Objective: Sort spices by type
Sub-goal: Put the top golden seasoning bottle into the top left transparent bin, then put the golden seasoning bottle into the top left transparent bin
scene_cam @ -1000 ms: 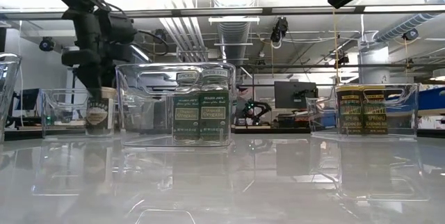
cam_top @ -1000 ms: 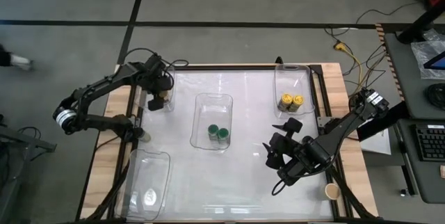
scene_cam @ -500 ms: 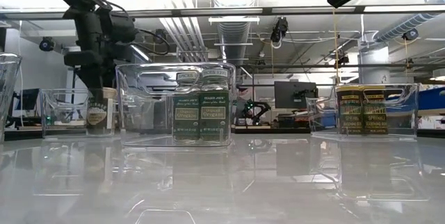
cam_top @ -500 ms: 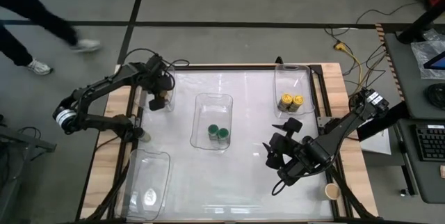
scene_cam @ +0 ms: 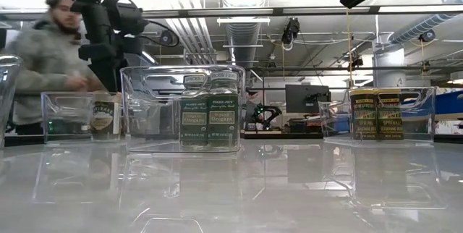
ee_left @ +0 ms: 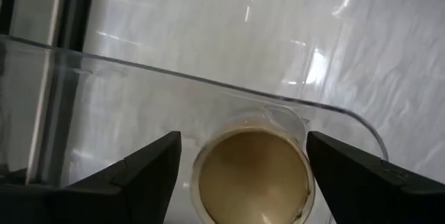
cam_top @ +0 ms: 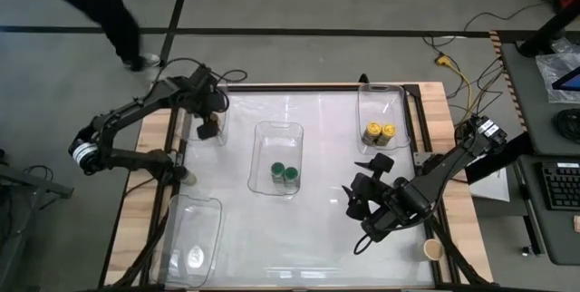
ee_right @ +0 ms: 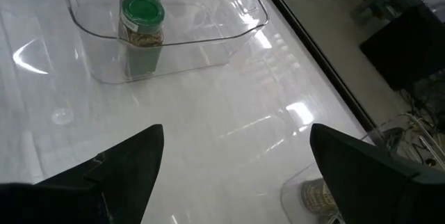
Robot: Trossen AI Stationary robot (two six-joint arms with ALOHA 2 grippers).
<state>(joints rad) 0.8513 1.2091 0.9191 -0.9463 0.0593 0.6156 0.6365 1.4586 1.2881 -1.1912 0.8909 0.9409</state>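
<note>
Spice sorting on the bench, viewed from above, largely complete.
Far left, the left gripper (cam_top: pixel 208 125) hangs with fingers spread directly above a tan-lidded spice jar (ee_left: pixel 253 174) standing in the far-left bin (scene_cam: pixel 65 117), apparently just set down. At centre, two green-lidded oregano jars (cam_top: pixel 284 174) stand paired in the middle bin (cam_top: pixel 278 131). Far right, two yellow-lidded jars (cam_top: pixel 378 132) share another bin (cam_top: pixel 381 95). The right gripper (cam_top: pixel 360 203) waits near right, fingers spread. The near-left bin (cam_top: pixel 191 230) shows no clear jars; black-lidded jars are not visible.
</note>
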